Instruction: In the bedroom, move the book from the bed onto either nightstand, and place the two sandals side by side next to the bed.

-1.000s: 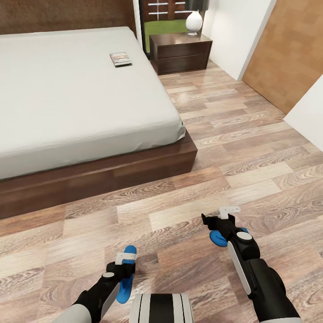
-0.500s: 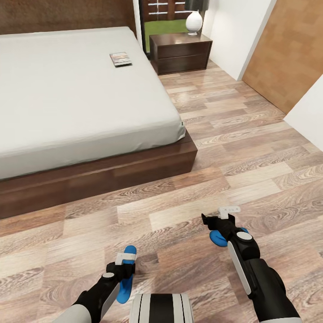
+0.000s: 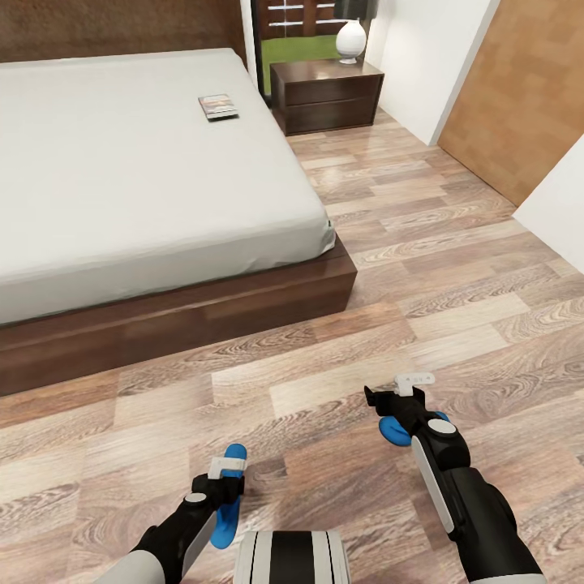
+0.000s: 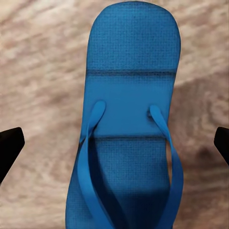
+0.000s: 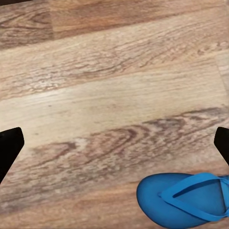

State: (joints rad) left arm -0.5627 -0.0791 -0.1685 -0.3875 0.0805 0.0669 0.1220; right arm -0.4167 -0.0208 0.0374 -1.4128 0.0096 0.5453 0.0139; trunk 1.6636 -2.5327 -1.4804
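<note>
the bed (image 3: 154,268) served as the reference landmark. the book (image 3: 217,106) lay on the mattress near the headboard end, on the side facing the nightstand (image 3: 326,96), which stood just beside the bed's head corner and carried a white lamp with a dark shade.

both sandals lay on the wood floor (image 3: 422,268) off the foot end of the bed, well apart from each other and not yet beside it. the left gripper (image 3: 227,469) hovered directly above the left sandal (image 4: 129,124), which lay flat and strap-up, centred between the two fingertips; the jaws stood wide, nothing in them. the right gripper (image 3: 412,383) hung over bare floor, with the right sandal (image 5: 183,200) behind the fingertips rather than between them; its jaws likewise stood wide and empty.

judgement: the step in hand appeared to be picking up the sandals. the left arm looked well aligned and would need only a straight descent, closing across the sole's width or on the straps. the right arm would need drawing back until the sandal sat between the fingertips before lowering; closing where it stood would catch nothing. a flat sole on a hard floor offers little edge, so a strap hold seemed safer.
</note>
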